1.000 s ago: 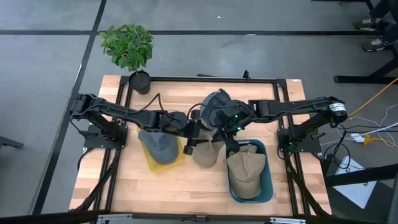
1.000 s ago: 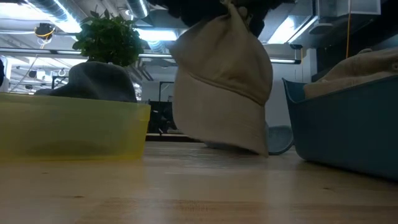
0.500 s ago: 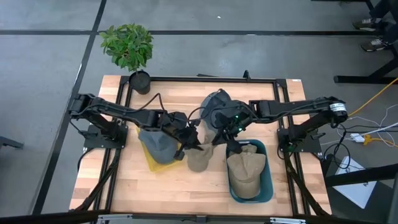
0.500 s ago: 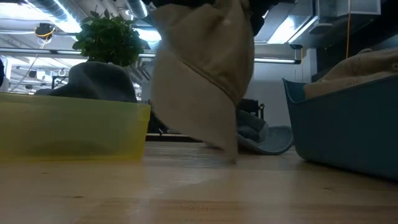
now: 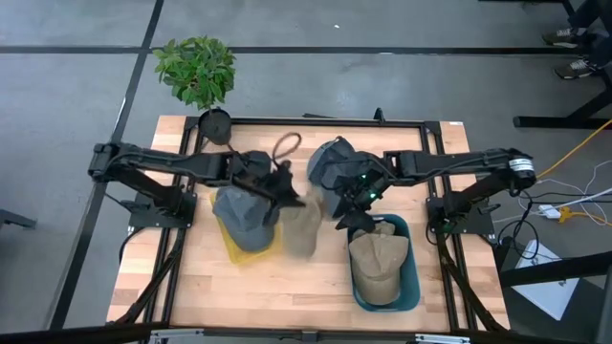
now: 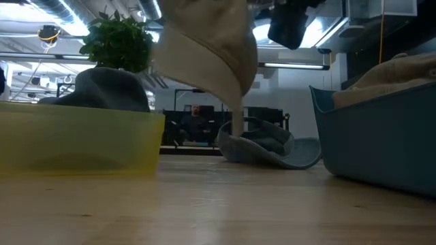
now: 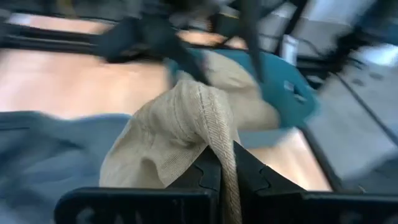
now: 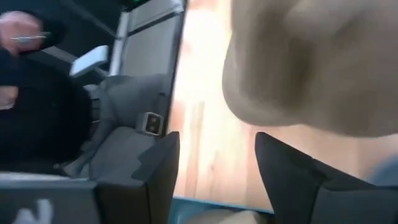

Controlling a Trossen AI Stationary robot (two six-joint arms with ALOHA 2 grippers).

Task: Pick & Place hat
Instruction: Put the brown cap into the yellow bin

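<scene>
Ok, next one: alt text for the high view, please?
From above, the left gripper holds a beige hat shut in its fingers beside the yellow bin with a grey hat. The right gripper is open above the blue bin, which holds another beige hat.

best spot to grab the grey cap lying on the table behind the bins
Grip the grey cap at its crown, coming straight down from above. In the low view it lies low with its brim curling up off the wood at the edges, so only the bunched fabric on top gives the fingers something to pinch.
</scene>
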